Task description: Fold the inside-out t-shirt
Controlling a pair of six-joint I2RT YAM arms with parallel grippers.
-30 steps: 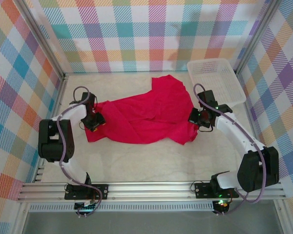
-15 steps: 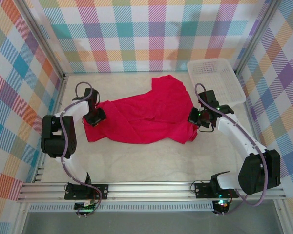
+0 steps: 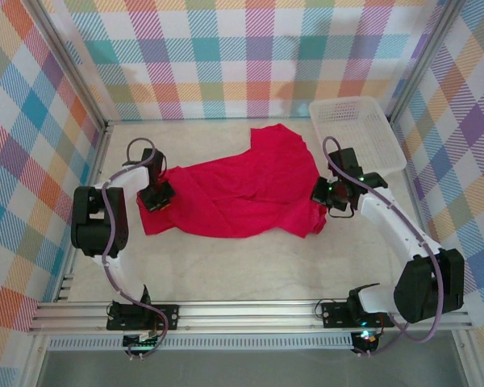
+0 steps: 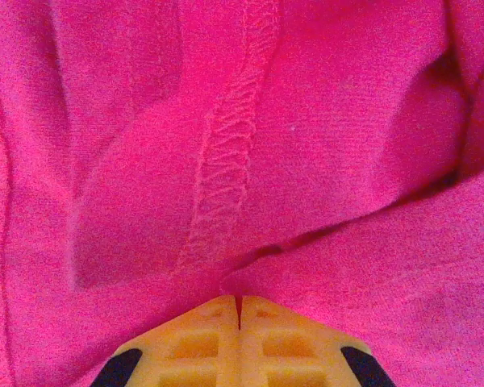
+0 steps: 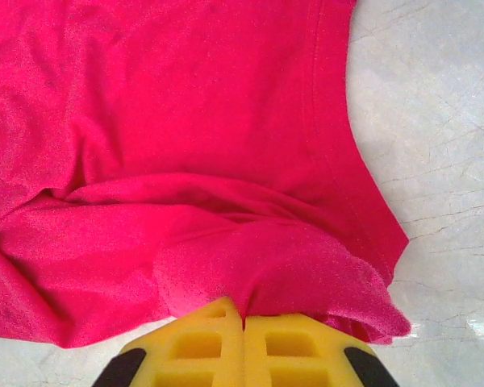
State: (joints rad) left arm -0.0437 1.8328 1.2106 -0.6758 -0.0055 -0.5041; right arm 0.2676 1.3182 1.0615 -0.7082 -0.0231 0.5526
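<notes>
The shirt (image 3: 242,193) lies crumpled across the middle of our pale, marbled table (image 3: 250,266), boxed in by pastel plaid walls (image 3: 226,56), a white basket (image 3: 356,133) in the far right corner. Our left gripper (image 3: 156,201) is pinched tight on a fold at the shirt's left edge, and our right gripper (image 3: 327,200) is clamped just as tight on a bunched fold at its right edge.

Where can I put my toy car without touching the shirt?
The biggest bare patch of table is the strip between the near edge of the red t-shirt and the arms' bases. Another lies far left, between shirt and back wall. The white basket is empty. The middle is crowded: left gripper and right gripper pinch the shirt's ends.
</notes>
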